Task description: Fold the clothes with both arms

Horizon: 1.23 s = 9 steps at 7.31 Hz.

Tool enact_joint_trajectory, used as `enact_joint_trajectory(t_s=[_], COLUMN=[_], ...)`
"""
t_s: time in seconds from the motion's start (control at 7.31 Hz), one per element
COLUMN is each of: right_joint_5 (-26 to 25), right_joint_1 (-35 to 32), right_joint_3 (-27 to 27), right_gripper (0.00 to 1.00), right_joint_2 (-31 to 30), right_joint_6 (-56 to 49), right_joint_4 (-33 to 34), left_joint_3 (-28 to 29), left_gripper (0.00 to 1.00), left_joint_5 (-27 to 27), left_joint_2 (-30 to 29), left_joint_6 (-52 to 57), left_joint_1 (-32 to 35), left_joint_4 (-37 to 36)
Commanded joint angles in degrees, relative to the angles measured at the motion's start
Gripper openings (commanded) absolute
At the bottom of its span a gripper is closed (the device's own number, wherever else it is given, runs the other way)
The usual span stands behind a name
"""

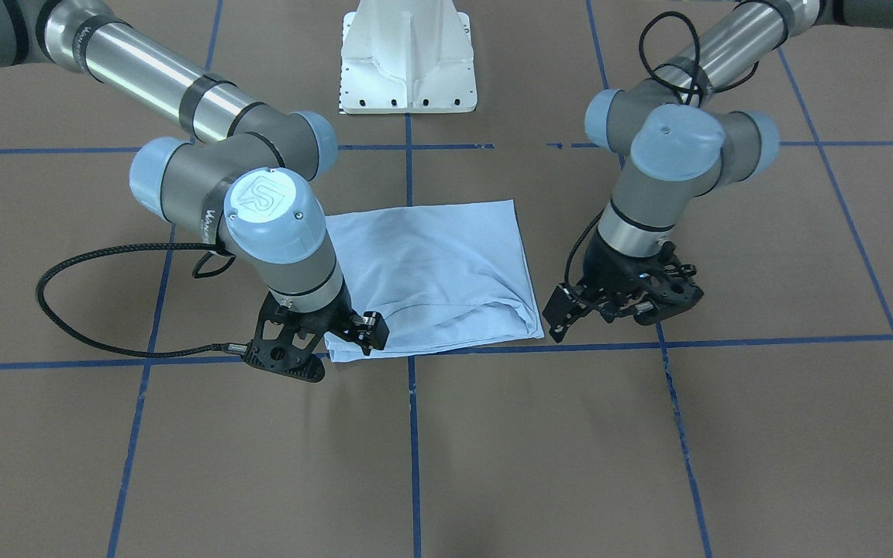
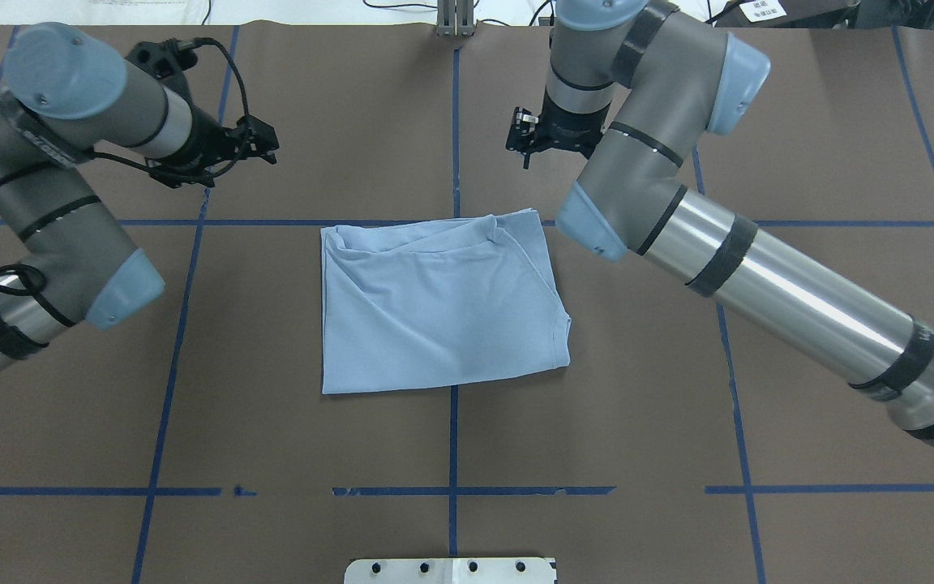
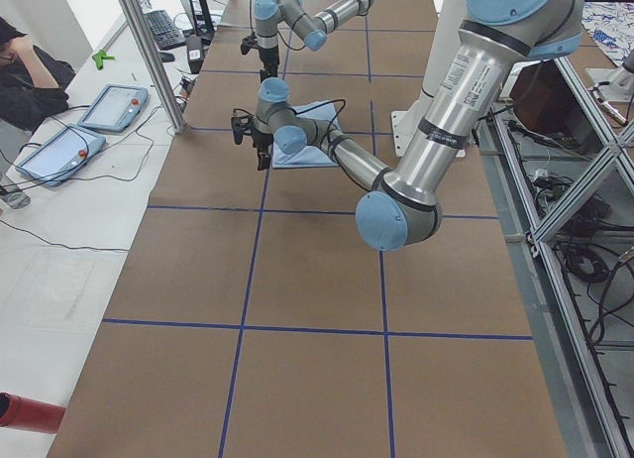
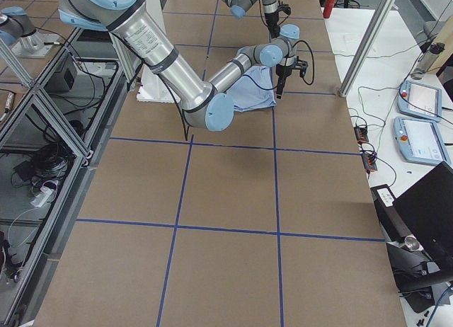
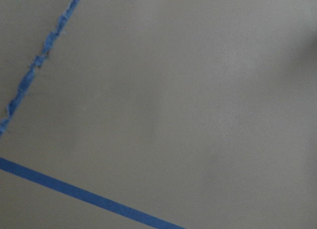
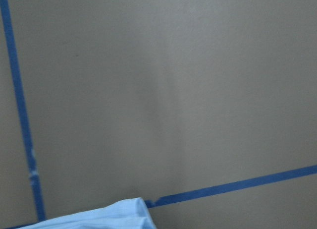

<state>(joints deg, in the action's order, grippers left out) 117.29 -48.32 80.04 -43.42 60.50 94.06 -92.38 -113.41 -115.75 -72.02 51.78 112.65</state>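
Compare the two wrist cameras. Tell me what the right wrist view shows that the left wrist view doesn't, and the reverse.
Only the right wrist view: a corner of the light blue T-shirt at the bottom edge, covering part of a tape line.
Only the left wrist view: a ragged, torn stretch of blue tape at upper left, and no cloth anywhere.
Both: the brown table crossed by blue tape lines, seen from close above.
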Motion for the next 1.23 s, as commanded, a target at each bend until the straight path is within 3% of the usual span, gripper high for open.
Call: enact_joint_trajectory(t_s=[0.0,0.41,0.68,0.96,1.09], right_joint_5=[2.4,14.33,16.82,18.06,18.41], right_joint_1=[-9.64,-25.45,-34.61,-39.29,-39.74], right_joint_3=[7.74,9.6,12.15,12.24,12.59], right_gripper=[1.0,1.0,1.0,1.0,1.0], right_joint_2=[-11.11,-27.46,-38.18,-42.52,-44.01], right_joint_6=[-20.5,-49.25,-63.58,-69.1,-68.94], right_joint_4=[2.62,1.74,2.09,2.27,1.83], left_joint_3=[-0.87,-0.17,0.1,-0.6,-0.26], left_gripper=[1.0,1.0,1.0,1.0,1.0], left_joint_5=[-5.22,-10.06,-13.22,-14.2,-16.12], left_joint_2=[6.99,15.87,22.29,24.95,25.83], left_joint_6=[21.1,54.95,70.45,83.99,85.36], left_joint_1=[10.39,25.16,32.91,38.28,39.52], left_joint_4=[-0.24,-6.03,-6.48,-11.2,-12.79])
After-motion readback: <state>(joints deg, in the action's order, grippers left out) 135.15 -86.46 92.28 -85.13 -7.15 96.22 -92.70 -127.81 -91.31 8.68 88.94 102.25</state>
